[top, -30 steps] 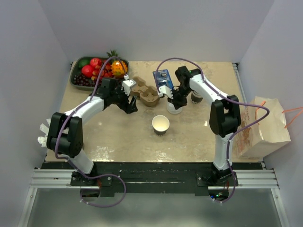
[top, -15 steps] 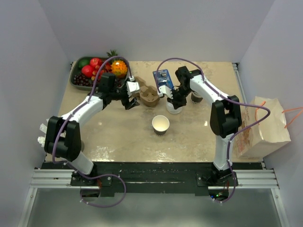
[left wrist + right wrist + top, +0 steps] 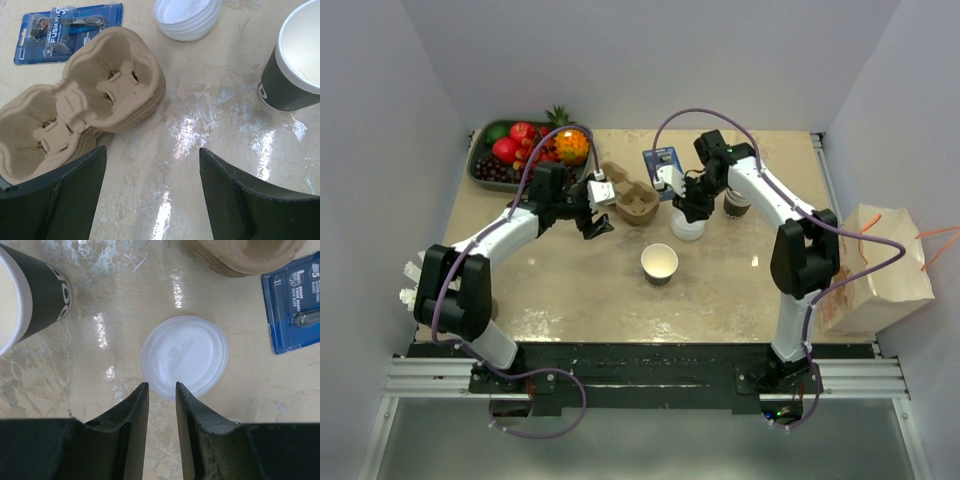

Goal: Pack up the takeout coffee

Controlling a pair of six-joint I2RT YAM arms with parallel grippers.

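Note:
The takeout coffee cup stands upright mid-table, dark brown with a cream rim and no lid on it; it also shows in the left wrist view and the right wrist view. A stack of round white lids sits behind it, seen as well in both wrist views. My right gripper hovers over the lids' near edge, fingers a narrow gap apart and empty. My left gripper is wide open and empty just beside the pulp cup carrier.
A stack of nested brown cups stands right of the lids. A blue blister pack lies behind the carrier. A fruit tray is at the back left. A paper bag stands off the table's right edge.
My left gripper swung back toward the carrier, then settled just beside it. My right gripper shifted slightly back over the lids. The cup and lids have not moved.

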